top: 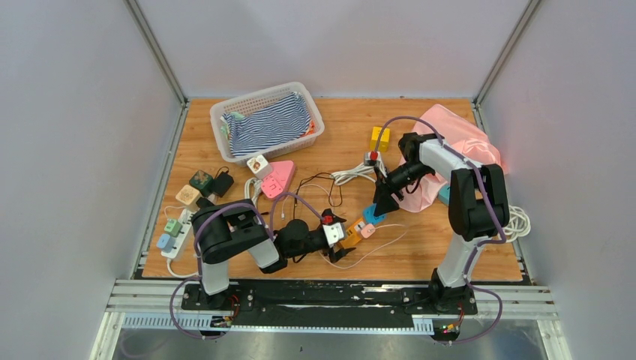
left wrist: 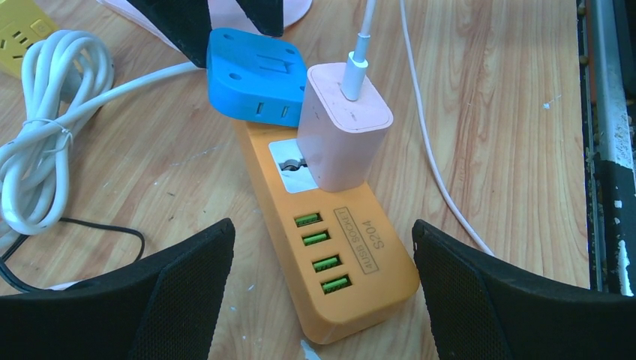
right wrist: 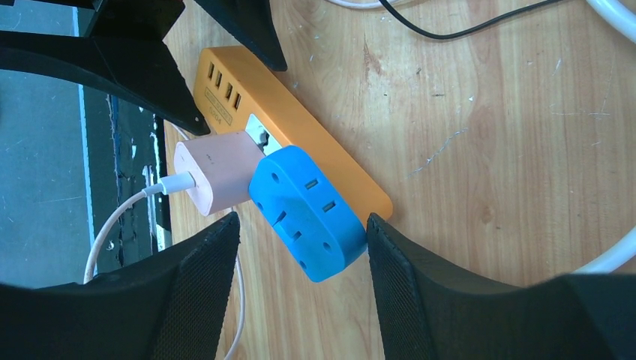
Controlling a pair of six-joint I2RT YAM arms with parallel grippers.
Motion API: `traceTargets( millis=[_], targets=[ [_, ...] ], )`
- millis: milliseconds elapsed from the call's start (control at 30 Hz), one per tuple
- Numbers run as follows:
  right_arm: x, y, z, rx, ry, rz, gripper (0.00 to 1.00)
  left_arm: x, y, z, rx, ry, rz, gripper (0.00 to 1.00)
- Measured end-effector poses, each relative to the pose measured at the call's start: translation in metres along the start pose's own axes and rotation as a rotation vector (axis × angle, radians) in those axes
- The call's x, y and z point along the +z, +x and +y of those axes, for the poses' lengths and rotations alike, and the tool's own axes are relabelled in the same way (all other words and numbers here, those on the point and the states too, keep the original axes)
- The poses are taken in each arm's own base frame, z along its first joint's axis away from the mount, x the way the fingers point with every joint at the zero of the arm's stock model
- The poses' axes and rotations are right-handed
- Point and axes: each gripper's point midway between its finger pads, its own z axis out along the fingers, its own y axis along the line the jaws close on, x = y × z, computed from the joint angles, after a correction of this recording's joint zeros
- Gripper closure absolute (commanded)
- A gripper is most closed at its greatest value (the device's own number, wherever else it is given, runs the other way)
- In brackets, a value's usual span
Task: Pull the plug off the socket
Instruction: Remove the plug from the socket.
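Behind the orange power strip (left wrist: pixel 352 247), your table (top: pixel 450 259) is crowded. The white basket (top: pixel 225 112) sits well back to the strip's left and the pink cloth (top: pixel 465 135) well back to its right. A coil of white cable (left wrist: pixel 37 150) lies just beside the strip.

Nothing is unplugged yet. The blue adapter (left wrist: pixel 251 79) is seated at the strip's far end, with the pink charger (left wrist: pixel 341 127) in the next socket, hard against it.

Your right gripper (right wrist: pixel 300 219) straddles the adapter with its jaws parted. One finger is at the adapter's corner and the other shows a sliver of gap, so I judge it not yet clamped. Your left gripper (left wrist: pixel 321 225) is spread wide either side of the strip's USB end and grasps nothing.

You still have to pinch the adapter, steady the strip and pull.

Above the strip the air is open. The metal rail (left wrist: pixel 607 150) at the table's near edge runs close by the strip. The charger crowds one right finger, and its thin lead (left wrist: pixel 420 135) trails toward that rail.
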Motion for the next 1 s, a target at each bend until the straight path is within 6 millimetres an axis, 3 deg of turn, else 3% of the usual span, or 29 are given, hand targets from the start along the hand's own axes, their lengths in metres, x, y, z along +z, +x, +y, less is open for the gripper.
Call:
traceTargets(
  millis=[267, 633, 1000],
  targets=[
    [0.001, 0.0, 0.0, -0.006, -0.001, 0.005, 0.42, 0.008, -0.002, -0.005, 0.071, 0.031, -0.003, 0.12],
    [0.003, 0.002, -0.003, -0.001, 0.012, 0.026, 0.46, 0.017, 0.009, -0.008, 0.142, 0.059, 0.045, 0.28],
    [0.003, 0.002, -0.003, 0.015, 0.015, 0.027, 0.46, 0.025, 0.016, 0.004, 0.142, 0.0, 0.104, 0.73]
  ],
)
